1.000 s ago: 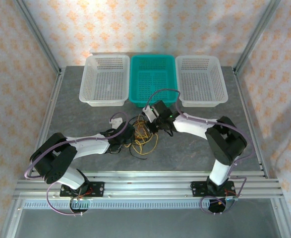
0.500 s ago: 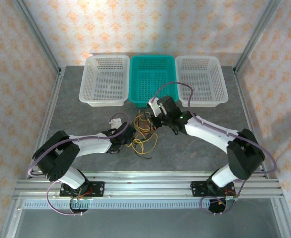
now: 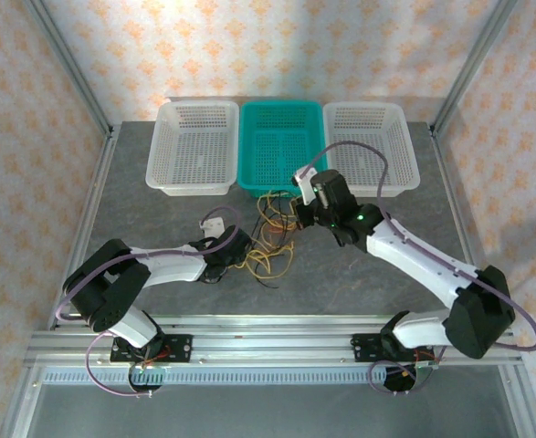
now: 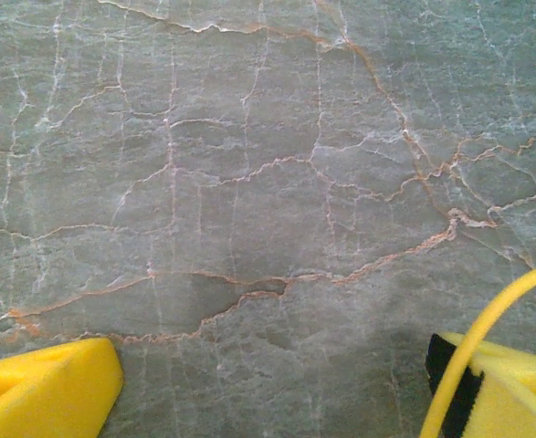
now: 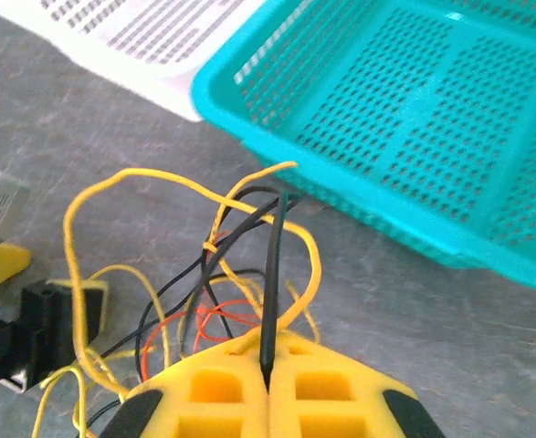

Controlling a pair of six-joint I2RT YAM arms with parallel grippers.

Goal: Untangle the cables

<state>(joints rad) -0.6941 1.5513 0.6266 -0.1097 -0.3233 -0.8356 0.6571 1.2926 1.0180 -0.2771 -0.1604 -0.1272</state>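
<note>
Marble tabletop (image 3: 158, 219), cables (image 3: 272, 245) beside left tool (image 4: 268, 392), right tool (image 5: 268, 365) pinching black cable (image 5: 272, 274)

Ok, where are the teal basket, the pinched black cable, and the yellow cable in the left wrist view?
teal basket (image 5: 368, 214), right wrist view, near rim wall.
black cable (image 5: 272, 274), right wrist view, middle of its straight stretch.
yellow cable (image 4: 487, 318), left wrist view, middle of its curve.

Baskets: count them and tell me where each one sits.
3, side by side in a row at the far side: the left white basket, the teal basket in the middle, and the right white basket. None seems hidden.
</note>
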